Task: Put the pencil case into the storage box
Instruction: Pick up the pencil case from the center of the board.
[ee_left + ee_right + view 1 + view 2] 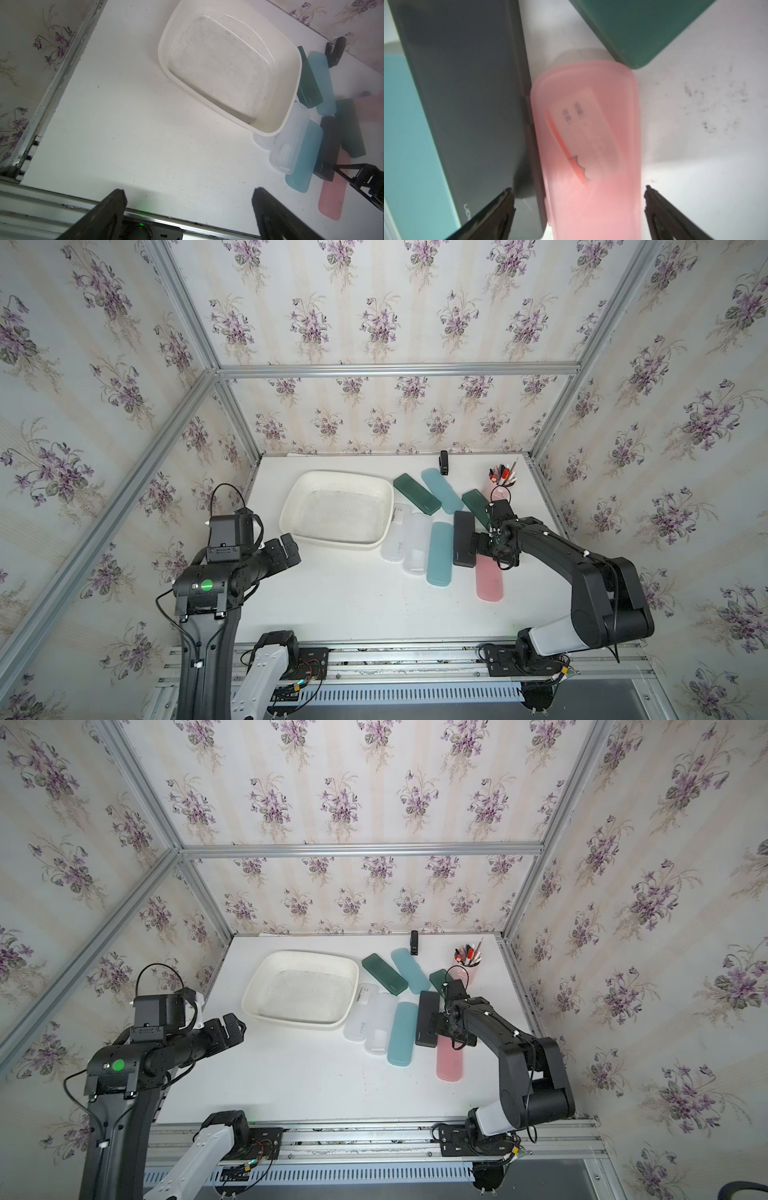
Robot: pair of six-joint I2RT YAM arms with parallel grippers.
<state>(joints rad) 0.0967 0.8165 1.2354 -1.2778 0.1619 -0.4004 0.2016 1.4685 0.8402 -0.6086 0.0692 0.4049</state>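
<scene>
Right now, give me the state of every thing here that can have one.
storage box, upright, empty.
pink pencil case, closed, lying flat.
black pencil case, closed, lying flat.
pen cup, upright, holding pens.
left claw, open, empty.
right claw, open, astride the pink pencil case, not gripping it.

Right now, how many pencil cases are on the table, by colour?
Green cases: 2
Blue cases: 2
Clear cases: 2
Black case: 1
Pink case: 1
Total: 8
</scene>
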